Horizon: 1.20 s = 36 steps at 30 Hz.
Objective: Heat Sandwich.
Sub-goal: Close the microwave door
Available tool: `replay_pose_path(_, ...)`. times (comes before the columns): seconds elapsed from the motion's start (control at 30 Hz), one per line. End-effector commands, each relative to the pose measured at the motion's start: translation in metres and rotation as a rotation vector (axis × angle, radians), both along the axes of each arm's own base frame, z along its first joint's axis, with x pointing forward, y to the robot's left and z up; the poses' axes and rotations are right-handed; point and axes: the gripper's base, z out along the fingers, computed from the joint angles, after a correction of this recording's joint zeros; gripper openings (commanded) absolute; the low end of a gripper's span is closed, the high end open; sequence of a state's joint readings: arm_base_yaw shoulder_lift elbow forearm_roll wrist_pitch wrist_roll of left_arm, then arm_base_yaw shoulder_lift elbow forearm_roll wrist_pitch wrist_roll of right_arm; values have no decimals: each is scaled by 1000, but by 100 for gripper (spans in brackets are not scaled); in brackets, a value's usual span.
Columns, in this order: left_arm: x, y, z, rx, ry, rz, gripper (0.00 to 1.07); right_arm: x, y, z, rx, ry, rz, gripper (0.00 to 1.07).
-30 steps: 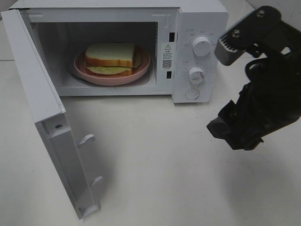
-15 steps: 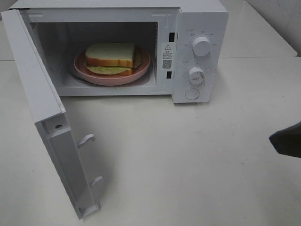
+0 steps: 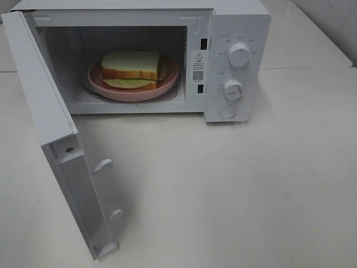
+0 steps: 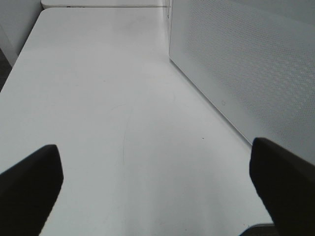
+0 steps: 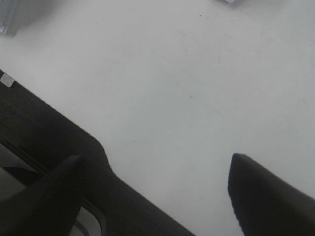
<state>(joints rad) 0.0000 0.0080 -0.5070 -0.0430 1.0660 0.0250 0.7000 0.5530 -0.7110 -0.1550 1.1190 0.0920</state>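
The sandwich (image 3: pixel 133 68), pale bread with a green layer and an orange edge, lies on a round pink plate (image 3: pixel 170 78) inside the white microwave (image 3: pixel 234 22). The microwave door (image 3: pixel 50 128) stands wide open at the left. Neither arm shows in the exterior high view. My left gripper (image 4: pixel 157 182) is open and empty above the bare white table, beside a perforated white wall (image 4: pixel 246 64) of the microwave. My right gripper (image 5: pixel 162 191) is open and empty above the table near its dark edge (image 5: pixel 44 132).
Two knobs (image 3: pixel 239 54) and a round button (image 3: pixel 227 111) sit on the microwave's right panel. The white table (image 3: pixel 234 190) stretches in front and to the right of the microwave. The open door juts out toward the front left.
The right arm, which stood at the right of the exterior high view a second ago, has drawn back out of that view. The sandwich, plate and door have not moved.
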Motion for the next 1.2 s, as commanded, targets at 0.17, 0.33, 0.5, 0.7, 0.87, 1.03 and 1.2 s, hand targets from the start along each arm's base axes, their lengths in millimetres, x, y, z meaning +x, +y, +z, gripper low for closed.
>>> replay_pose_path(0.17,-1,0,2,2,-6,-2,98,-16,-15,-18,60,-41,-56,76)
replay_pose_path(0.33,-1,0,2,2,-6,-2,98,-18,-22,-28,72,-65,-149,76)
replay_pose_path(0.5,-1,0,2,2,-6,-2,98,-22,-30,-38,100,-122,-280,76)
replay_pose_path(0.7,-1,0,2,2,-6,-2,98,-34,-38,-39,125,-215,-398,76)
replay_pose_path(0.87,-1,0,2,2,-6,-2,98,-46,-38,-38,151,-284,-433,76)
replay_pose_path(1.03,-1,0,2,2,-6,-2,98,-60,-39,-38,176,-368,-471,76)
replay_pose_path(1.2,-1,0,2,2,-6,-2,98,-70,-40,-38,199,-435,-498,76)
